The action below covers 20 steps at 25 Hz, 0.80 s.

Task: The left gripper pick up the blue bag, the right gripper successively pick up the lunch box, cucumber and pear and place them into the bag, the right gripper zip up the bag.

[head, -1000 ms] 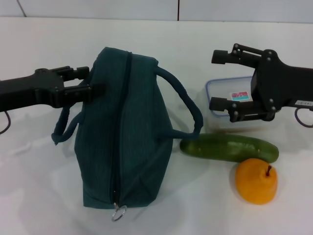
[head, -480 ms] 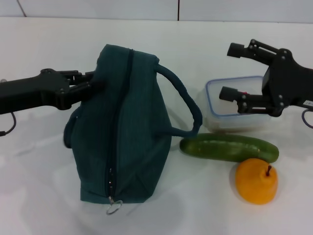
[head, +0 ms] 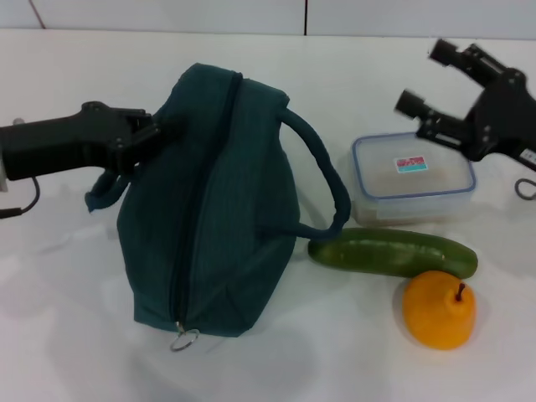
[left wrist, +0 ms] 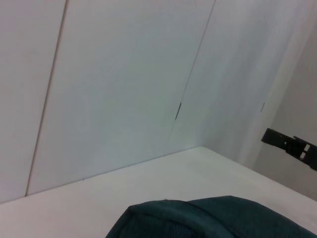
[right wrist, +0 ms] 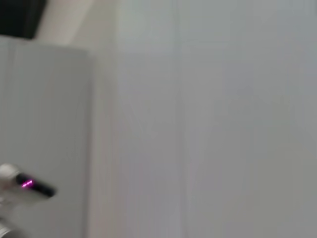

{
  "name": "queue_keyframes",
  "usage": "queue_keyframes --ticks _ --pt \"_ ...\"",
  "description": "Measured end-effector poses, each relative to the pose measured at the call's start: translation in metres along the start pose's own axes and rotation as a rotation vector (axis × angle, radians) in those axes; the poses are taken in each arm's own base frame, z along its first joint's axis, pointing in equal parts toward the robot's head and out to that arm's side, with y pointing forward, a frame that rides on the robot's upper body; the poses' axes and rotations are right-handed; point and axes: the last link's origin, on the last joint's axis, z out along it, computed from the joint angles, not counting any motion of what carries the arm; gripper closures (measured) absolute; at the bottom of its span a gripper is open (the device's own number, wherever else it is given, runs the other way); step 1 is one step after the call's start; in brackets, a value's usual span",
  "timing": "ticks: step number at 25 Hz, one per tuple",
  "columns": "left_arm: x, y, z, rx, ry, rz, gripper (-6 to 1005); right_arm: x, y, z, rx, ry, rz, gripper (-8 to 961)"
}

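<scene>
while the blue bag was clamped by the left claw, the right claw, parted, was moving away from the lunch box.

A: What's been moved?
B: Blue bag has been tilted and dragged by left gripper. Right gripper has been moved off lunch box, now uncovered.

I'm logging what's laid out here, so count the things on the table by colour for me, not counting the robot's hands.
Blue or teal: 2, the blue bag and the blue-rimmed lunch box
Green: 1, the cucumber
Orange-yellow: 1, the pear
Total: 4
</scene>
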Motion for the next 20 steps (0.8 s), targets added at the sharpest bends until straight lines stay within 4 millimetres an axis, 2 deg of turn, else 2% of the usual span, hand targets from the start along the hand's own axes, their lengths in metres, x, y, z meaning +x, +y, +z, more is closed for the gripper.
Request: queue_keyframes --ticks 3,10,14,16,20 --pt "0.001 0.000 0.003 -0.008 -0.004 0.004 962 0.004 0.001 -0.006 0.091 -0.045 0.025 81" --pt "-0.003 0.001 0.007 -0.020 0.003 0.035 962 0.020 0.016 -0.021 0.180 -0.052 0.059 82" --pt "-0.005 0.001 0.013 -0.036 0.025 0.018 962 0.024 0.015 -0.030 0.217 -0.049 0.114 82" --pt "-0.006 0.000 0.016 -0.034 0.028 0.004 962 0.027 0.012 -0.041 0.285 -0.075 0.242 82" --pt "-0.011 -0.001 0.019 -0.033 0.025 -0.005 962 0.030 0.014 -0.061 0.348 -0.116 0.364 82"
